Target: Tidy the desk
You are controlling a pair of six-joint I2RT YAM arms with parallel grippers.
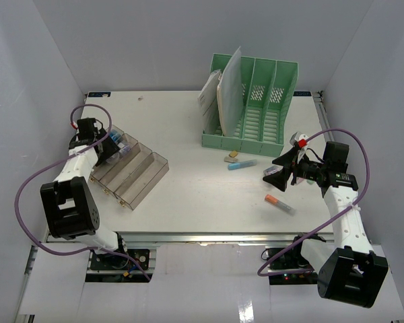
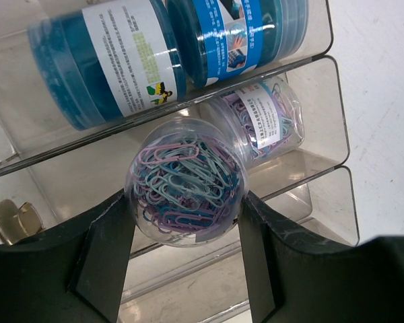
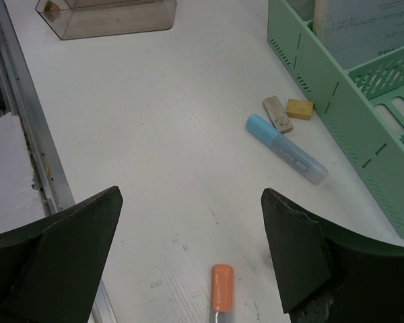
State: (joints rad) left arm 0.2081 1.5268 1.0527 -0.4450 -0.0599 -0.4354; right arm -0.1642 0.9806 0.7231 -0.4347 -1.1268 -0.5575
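Note:
The white desk [image 1: 182, 128] carries a clear stepped tray [image 1: 129, 171] at the left. My left gripper [image 1: 102, 142] hovers over the tray's upper steps, shut on a clear round jar of coloured paper clips [image 2: 185, 182], with its fingers [image 2: 111, 245] against both sides. Two blue jars [image 2: 108, 60] and a second paper-clip jar [image 2: 269, 118] lie in the tray's compartments. My right gripper [image 1: 280, 172] is open and empty above the desk, and in the right wrist view [image 3: 188, 195] it is just behind an orange-capped marker [image 3: 221, 279].
A green file rack [image 1: 252, 108] holding papers stands at the back. In front of it lie a blue marker [image 3: 286, 148] and two small erasers [image 3: 277, 113]. The orange-capped marker [image 1: 280, 204] lies at the front right. A metal rail [image 1: 202, 237] runs along the near edge.

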